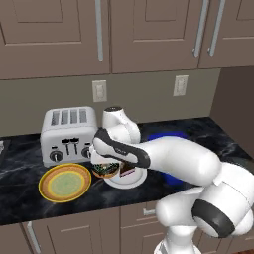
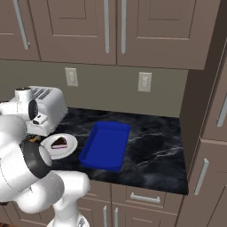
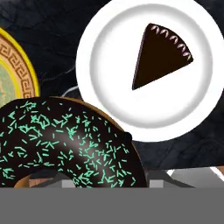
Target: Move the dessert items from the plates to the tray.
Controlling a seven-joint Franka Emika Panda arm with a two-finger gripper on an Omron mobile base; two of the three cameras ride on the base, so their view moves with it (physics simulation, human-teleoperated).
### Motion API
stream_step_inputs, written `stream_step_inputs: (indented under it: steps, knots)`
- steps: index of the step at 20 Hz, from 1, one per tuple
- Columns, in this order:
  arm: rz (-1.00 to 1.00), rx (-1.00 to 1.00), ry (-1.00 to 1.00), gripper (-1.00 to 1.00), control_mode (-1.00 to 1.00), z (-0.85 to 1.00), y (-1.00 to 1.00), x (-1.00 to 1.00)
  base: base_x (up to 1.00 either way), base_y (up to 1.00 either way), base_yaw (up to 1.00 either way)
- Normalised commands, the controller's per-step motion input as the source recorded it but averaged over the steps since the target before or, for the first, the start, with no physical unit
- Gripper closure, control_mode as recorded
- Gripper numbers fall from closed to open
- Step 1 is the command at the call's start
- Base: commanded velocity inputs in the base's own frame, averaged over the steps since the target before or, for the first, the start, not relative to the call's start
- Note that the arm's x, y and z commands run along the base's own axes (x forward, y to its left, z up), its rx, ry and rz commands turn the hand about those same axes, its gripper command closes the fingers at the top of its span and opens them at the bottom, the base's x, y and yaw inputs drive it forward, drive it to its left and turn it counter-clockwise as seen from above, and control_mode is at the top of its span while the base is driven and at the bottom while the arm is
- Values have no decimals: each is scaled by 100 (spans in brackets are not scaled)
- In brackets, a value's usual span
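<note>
- the gripper is closed on the donut and holds it above the counter, between the two plates.
- in the hand view the donut is very near to the camera at the lower left; it has dark chocolate frosting with green sprinkles, and its hole is at the bottom edge.
- in the left base view the donut hangs under the hand, over the left edge of the white plate as it seems, but the arm hides part of it, so i cannot say exactly.
- the cake wedge lies on the white plate; it is dark with a small pale scalloped line along its curved edge.
- the orange plate with a green centre stands left of the white plate, apart from it, in front of the toaster.
- the blue tray lies on the counter right of the white plate, just beside it.
- the cake wedge shows a pink layer on its side in the right base view.
</note>
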Motion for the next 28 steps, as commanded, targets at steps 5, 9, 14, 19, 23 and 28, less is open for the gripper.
stream_step_inputs:
  steps: [5,9,14,19,23,28]
  knots:
    - [0,0,0,100,-100,2,-100,-12,0,0,0]
    - [0,0,0,100,-100,10,-98,0,0,0,0]
    - [0,0,0,100,-100,7,-96,6,0,0,0]
    - [0,1,0,100,-100,4,-91,17,0,0,0]
    - [0,3,0,100,-100,4,-78,30,0,0,0]
    - [0,2,0,100,-100,1,-69,35,0,0,0]
